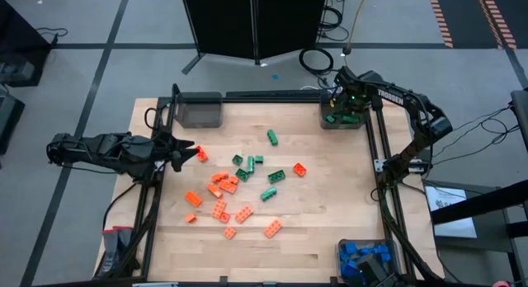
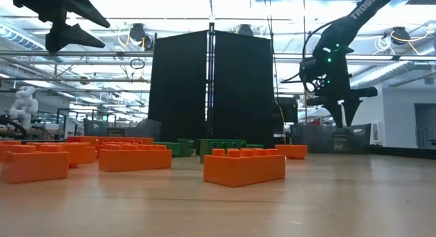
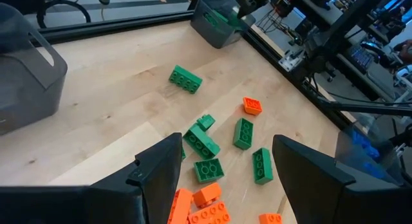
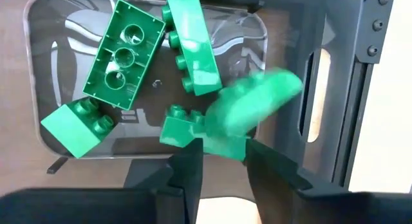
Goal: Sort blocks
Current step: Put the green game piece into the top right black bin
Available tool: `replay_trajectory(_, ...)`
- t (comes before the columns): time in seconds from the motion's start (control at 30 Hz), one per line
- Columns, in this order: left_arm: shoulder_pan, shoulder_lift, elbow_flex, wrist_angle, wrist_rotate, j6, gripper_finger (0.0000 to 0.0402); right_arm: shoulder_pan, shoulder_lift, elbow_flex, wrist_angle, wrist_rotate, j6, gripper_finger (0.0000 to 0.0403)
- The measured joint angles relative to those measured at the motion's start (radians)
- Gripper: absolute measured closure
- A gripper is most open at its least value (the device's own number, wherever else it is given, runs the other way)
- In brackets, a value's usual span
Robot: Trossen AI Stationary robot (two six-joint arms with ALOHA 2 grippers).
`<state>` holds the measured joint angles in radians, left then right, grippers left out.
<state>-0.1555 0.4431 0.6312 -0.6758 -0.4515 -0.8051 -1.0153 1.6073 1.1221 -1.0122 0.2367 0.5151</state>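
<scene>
Orange and green blocks [image 1: 239,188] lie scattered mid-worktop [image 1: 313,229]. At the left edge the left tool [image 1: 183,151] hovers with its jaws apart, holding nothing. At the far right corner the right tool [image 1: 345,96] hangs over a grey bin [image 4: 38,89] of green blocks, fingers parted, a green block [image 4: 254,105] blurred just beyond its tips.

Bright, even light comes from ceiling lamps, which glare white at the top of the low view. Shadows on the table [image 1: 330,237] are soft. In the right wrist view 1 green block [image 4: 254,105] is smeared by motion blur
</scene>
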Motion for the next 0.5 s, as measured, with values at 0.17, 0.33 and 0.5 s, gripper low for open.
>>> replay_trajectory(0.17, 0.000, 0.000, 0.000, 0.000, 0.000, 0.000, 0.0157, 0.000, 0.000, 0.000, -0.001, -0.035, -0.025, 0.0311)
replay_trajectory(0.33, 0.000, 0.000, 0.000, 0.000, 0.000, 0.000, 0.0157, 0.023, 0.000, 0.078, -0.071, -0.105, -0.090, 0.0322)
replay_trajectory(0.5, 0.000, 0.000, 0.000, -0.003, -0.001, 0.000, 0.0157, 0.114, -0.007, 0.274, -0.133, -0.152, -0.131, 0.0336)
